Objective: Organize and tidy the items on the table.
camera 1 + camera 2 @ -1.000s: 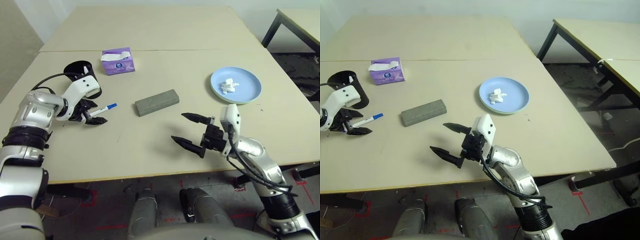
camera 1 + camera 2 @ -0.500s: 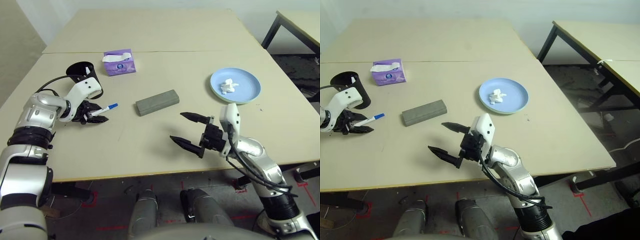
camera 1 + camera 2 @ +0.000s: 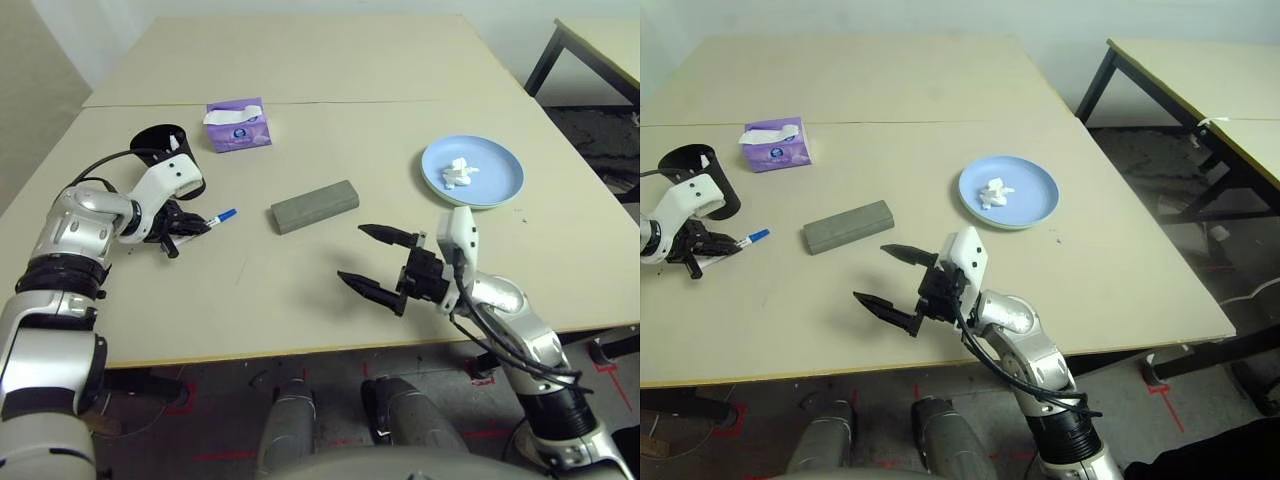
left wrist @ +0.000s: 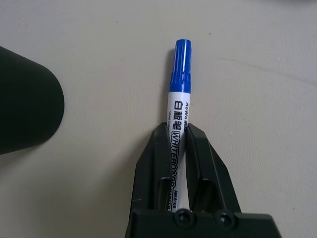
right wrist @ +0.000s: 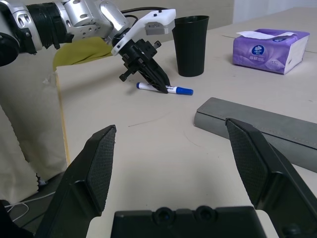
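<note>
Left gripper (image 4: 179, 148) sits at the left of the head view, low over the table (image 3: 300, 290), its two black fingers (image 4: 151, 168) closed in tight on a white pen (image 4: 177, 129) with a blue cap. The barrel runs between the fingers; the capped end sticks out past the tips. In the right wrist view the pen looks to lie flat on the tabletop, fingers angled down onto it.

Black cup (image 3: 163, 150) stands upright just behind the left gripper, upper left of the head view, apart from the pen.

Purple tissue box (image 3: 237, 124) sits further back, upper left of centre, close to the seam line (image 3: 400, 101) across the table.

Grey glasses case (image 3: 314, 205) lies flat near frame centre, long axis slanted, well apart from both grippers.

Pale blue plate (image 3: 500, 180) sits at the right side of the head view, with a crumpled white tissue (image 3: 458, 172) resting on it, left of the plate's middle.

Right gripper (image 3: 372, 262) hovers above the table in the lower centre, pointing toward picture left, jaws spread wide, nothing between them. Its white housing and silver forearm trail off to the lower right.

A second beige table (image 3: 1200, 70) with black legs stands at the upper right, separate.
</note>
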